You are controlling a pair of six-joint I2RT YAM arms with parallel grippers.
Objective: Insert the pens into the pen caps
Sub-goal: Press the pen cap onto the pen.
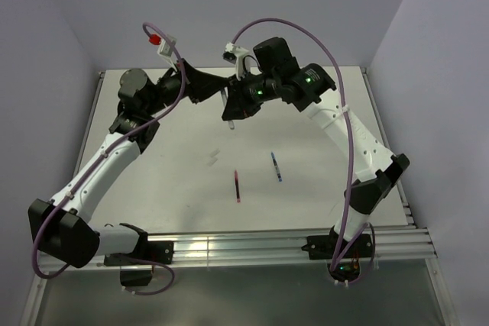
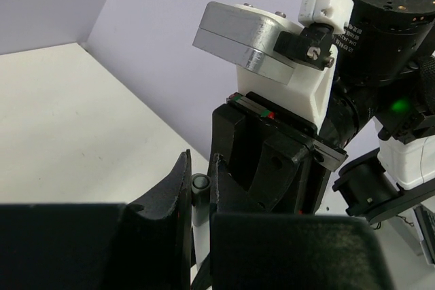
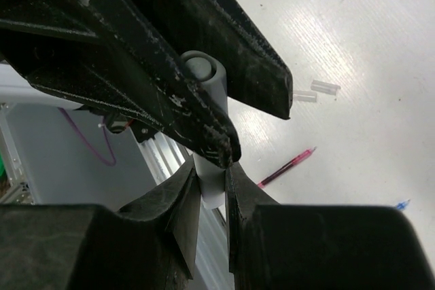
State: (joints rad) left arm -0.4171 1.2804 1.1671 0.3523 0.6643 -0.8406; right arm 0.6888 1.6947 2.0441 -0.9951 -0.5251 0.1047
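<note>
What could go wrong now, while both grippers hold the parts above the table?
1. The left gripper pinches the grey cap and the right gripper the pale pen in mid-air; a slip would probably drop one onto the table.
2. Their fingers almost touch, so pushing them together may make them collide or tilt the pen.

Left arm (image 1: 107,166): bent, reaching up to the middle.
Right arm (image 1: 351,127): bent, reaching in to meet it.
Left gripper (image 2: 200,162): fingers squeezed close.
Right gripper (image 3: 212,171): fingers squeezed close.

Red pen (image 1: 238,186), dark blue pen (image 1: 276,166), pale pen (image 3: 212,178), perhaps grey-tipped
</note>
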